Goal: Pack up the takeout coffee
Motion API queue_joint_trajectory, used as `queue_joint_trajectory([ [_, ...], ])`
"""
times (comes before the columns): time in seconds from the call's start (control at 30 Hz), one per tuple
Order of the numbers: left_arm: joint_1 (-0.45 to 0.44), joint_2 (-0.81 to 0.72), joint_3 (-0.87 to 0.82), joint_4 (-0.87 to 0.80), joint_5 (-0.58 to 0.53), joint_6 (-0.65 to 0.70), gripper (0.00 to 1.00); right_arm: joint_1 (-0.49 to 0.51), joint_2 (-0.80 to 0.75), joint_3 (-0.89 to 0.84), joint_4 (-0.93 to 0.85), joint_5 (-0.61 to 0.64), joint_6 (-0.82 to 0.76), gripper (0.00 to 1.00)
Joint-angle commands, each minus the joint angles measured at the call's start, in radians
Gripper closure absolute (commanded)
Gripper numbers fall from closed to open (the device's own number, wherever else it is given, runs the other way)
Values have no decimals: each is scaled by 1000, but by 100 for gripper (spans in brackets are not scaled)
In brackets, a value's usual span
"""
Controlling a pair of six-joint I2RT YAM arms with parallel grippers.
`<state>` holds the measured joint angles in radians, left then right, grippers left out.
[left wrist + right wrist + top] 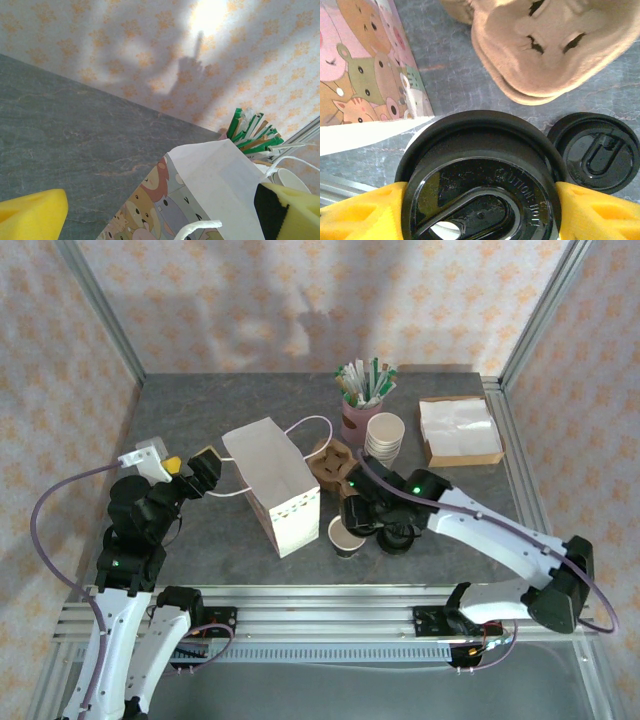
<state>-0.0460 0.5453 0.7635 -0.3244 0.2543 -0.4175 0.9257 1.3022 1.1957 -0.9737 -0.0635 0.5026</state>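
Note:
The takeout coffee shows as a black dome lid (pixel 480 165) clamped between my right gripper's (pixel 480 210) yellow fingers (pixel 360 210). A white cup rim (pixel 411 145) peeks out under the lid's left edge. From above, the right gripper (pixel 365 515) hovers at a small cup (pixel 346 537) whose cream inside partly shows. A white paper bag (pixel 270 485) with an animal print (pixel 365 65) stands open just left of it. My left gripper (pixel 203 468) is open beside the bag's left side, nothing between its fingers (pixel 30 217); the bag (pixel 215 185) and its rope handle (pixel 200 229) lie in front of it.
A second black lid (pixel 597 152) lies on the table right of the cup (pixel 398 537). A brown pulp cup carrier (pixel 333 462) sits behind. Further back are stacked cream cups (pixel 384 435), a pink cup of stirrers (pixel 362 400) and a napkin box (pixel 460 430).

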Motion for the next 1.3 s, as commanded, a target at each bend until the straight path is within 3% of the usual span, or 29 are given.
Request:
queue_joint_trajectory([
  [0.0,-6,-6,-6,2,-9,13,3,23,40,55,-58,11,-43,30],
  [0.43,-6,-15,-4,-2,-19,15,3,50,175,108,-76,13,-73,31],
  [1.27,-5,-22,-5,-4,-23,16,3,70,246,109,-71,-20,-61,31],
])
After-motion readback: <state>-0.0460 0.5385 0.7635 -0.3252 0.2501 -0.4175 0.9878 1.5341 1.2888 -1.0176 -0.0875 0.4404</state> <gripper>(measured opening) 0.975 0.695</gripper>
